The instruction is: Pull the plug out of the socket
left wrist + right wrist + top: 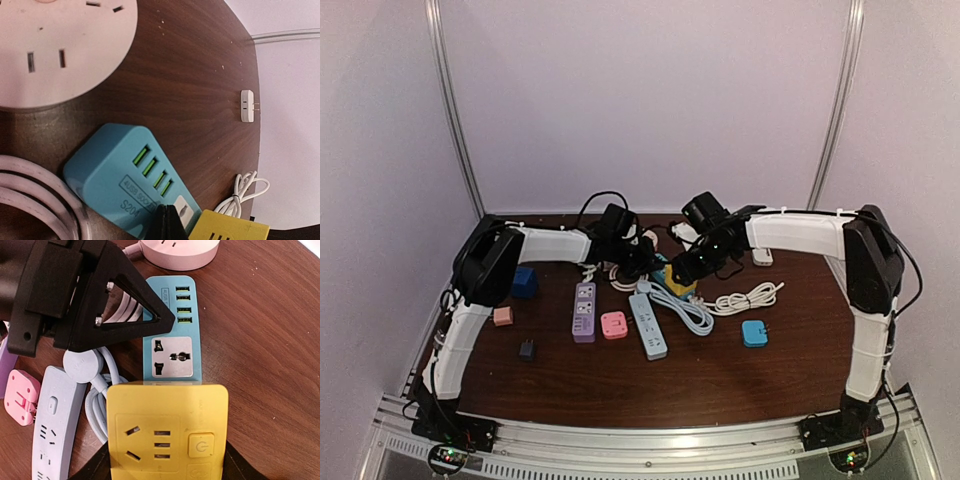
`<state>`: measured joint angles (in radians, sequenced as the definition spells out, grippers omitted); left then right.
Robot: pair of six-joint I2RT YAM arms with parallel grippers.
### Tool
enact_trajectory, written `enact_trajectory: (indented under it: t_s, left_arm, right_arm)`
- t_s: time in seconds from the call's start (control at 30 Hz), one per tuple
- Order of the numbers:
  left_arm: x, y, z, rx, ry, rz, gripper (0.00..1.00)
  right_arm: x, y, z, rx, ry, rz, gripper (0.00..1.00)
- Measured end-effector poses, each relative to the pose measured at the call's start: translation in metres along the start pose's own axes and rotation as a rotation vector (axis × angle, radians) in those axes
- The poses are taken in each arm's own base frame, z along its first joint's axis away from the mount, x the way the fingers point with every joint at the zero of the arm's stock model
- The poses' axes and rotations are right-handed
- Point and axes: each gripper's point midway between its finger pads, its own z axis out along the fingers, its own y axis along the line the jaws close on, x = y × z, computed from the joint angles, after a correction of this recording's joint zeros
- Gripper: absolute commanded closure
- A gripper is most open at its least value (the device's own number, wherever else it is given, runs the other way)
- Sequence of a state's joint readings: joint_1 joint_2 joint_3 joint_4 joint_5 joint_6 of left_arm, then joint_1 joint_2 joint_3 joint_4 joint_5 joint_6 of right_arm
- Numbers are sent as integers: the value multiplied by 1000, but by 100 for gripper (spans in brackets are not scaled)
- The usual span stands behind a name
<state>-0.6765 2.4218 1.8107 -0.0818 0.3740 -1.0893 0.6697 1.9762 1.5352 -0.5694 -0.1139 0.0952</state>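
Note:
A yellow cube plug (167, 427) sits over the near end of a blue socket strip (172, 347) with green USB ports. My right gripper (165, 462) is shut on the yellow plug, one black finger on each side. I cannot tell whether its prongs are still in the strip. My left gripper (168, 222) is shut and empty, its tip pressed on the blue strip (115, 175) beside the yellow plug (230, 229). In the top view both grippers, the left (638, 262) and the right (688, 268), meet over the yellow plug (680, 287) at the table's middle back.
A pink round socket (60, 45) lies just behind the blue strip. A pale blue strip (649, 326) with coiled cable, a pink adapter (614, 325) and a purple strip (583, 311) lie in front. A white cable bundle (748, 298), a blue adapter (755, 332) and a white plug (246, 106) lie to the right.

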Motion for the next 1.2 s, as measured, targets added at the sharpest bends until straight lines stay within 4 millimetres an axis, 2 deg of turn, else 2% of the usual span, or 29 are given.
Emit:
enact_trajectory:
  t_s: [0.17,0.3,0.4,0.7,0.9,1.03,1.2]
  left_arm:
    - [2,1,1,-14,-5,8,100]
    - [3,2,1,-25,-4,11,100]
    - [3,2,0,-26,-3,16,100]
    - [1,-1,-3,-57,5,36,100]
    - [-3,-3,-9,-119,28,82,100]
    - [-13,-22,-18,-124,23,147,100]
    - [-25,-51,-43,-106,-14,238,100]
  right_arm:
    - [-7,2,-14,2,-42,-5,66]
    - [-29,5,-30,-7,-130,-4,66]
    - [-37,6,-35,-10,-158,-4,66]
    - [-38,0,-42,25,-152,6,65]
    - [-48,-13,-65,17,-195,46,65]
    - [-52,-29,-74,3,-217,96,64]
    - [-47,-58,-71,-48,-213,199,63]
